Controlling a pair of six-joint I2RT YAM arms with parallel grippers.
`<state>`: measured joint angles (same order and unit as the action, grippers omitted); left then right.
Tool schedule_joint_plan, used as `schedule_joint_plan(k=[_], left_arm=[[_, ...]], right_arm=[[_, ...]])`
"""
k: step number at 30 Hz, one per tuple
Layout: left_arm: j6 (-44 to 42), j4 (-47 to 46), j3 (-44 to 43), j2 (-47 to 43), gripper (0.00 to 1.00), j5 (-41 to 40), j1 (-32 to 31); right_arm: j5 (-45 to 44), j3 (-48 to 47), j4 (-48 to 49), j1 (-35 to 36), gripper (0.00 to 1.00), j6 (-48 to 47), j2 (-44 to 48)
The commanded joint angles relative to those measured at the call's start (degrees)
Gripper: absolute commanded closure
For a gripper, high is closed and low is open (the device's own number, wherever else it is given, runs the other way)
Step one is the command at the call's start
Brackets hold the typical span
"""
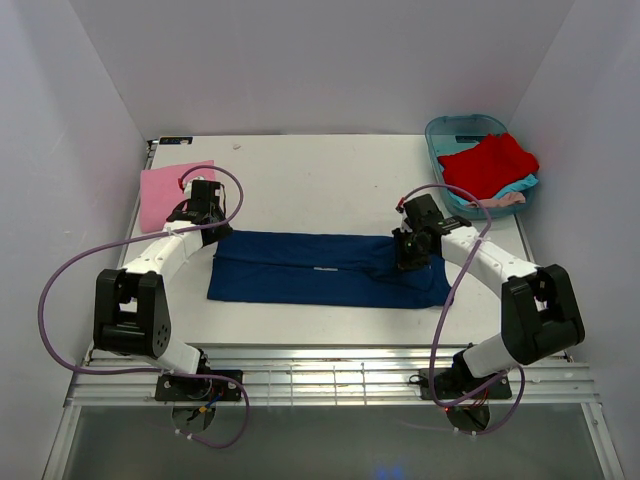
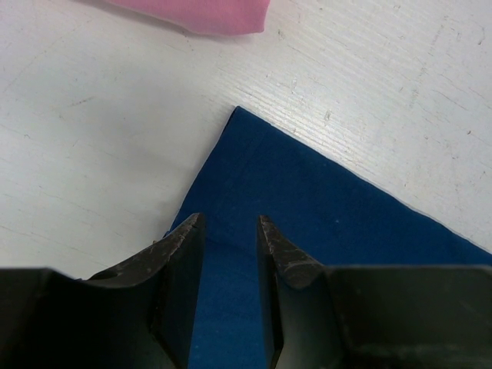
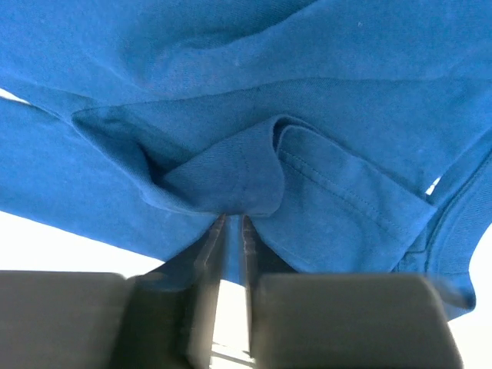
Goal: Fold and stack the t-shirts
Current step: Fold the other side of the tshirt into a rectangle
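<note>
The navy blue t-shirt (image 1: 320,268) lies folded into a long band across the middle of the table. My left gripper (image 1: 208,222) stands over its far left corner; in the left wrist view the gripper (image 2: 229,223) has its jaws partly open, with flat blue cloth (image 2: 323,207) showing between and ahead of them. My right gripper (image 1: 412,250) is shut on a bunched fold of the shirt's right part (image 3: 231,177), pinched at the tips (image 3: 232,219) and raised a little. A folded pink t-shirt (image 1: 165,192) lies at the back left and also shows in the left wrist view (image 2: 207,14).
A teal plastic tub (image 1: 447,132) stands at the back right holding a red t-shirt (image 1: 488,165), a teal one (image 1: 518,186) and a pale cloth. White walls close in on three sides. The table's front edge has a slatted rail (image 1: 320,375).
</note>
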<state>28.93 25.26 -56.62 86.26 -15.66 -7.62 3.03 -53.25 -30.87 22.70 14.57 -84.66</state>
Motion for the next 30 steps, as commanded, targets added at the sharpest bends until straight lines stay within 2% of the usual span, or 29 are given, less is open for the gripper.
schedule_joint_plan(k=[1,3,4,11,19,20,22,23,26,30], left_arm=[[-0.2,-0.2,0.4,-2.6,0.58,-0.7,0.0],[0.3,-0.3,0.5,-2.7,0.57,-0.4,0.1],[0.3,-0.4,0.7,-2.7,0.57,-0.4,0.0],[-0.2,-0.4,0.6,-3.3,0.57,-0.9,0.0],[-0.5,-0.3,0.7,-3.6,0.57,-1.3,0.0],[-0.5,-0.3,0.8,-3.7,0.57,-1.4,0.0],[-0.5,-0.3,1.0,-4.1,0.57,-1.8,0.0],[-0.7,-0.3,1.1,-4.3,0.57,-1.9,0.0],[-0.8,-0.4,1.2,-4.4,0.57,-2.2,0.0],[-0.5,-0.3,1.2,-4.1,0.57,-1.8,0.0]], right_arm=[[-2.1,0.3,0.6,0.2,0.74,-0.3,2.7],[-2.8,0.0,0.3,0.2,0.54,-0.3,2.7],[-2.8,-0.2,0.3,0.2,0.50,-0.2,2.5],[-2.8,0.9,2.0,0.2,0.48,-0.2,0.6],[2.1,3.1,7.2,0.2,0.60,0.3,-2.4],[2.2,3.2,7.7,0.2,0.68,0.5,-2.5],[2.4,3.4,7.8,0.2,0.75,0.6,-2.4],[2.2,3.5,7.5,0.2,0.84,0.5,-2.3],[1.6,3.8,6.9,0.2,0.92,-0.1,-1.4],[1.3,3.5,4.5,0.2,0.92,-0.4,1.1]])
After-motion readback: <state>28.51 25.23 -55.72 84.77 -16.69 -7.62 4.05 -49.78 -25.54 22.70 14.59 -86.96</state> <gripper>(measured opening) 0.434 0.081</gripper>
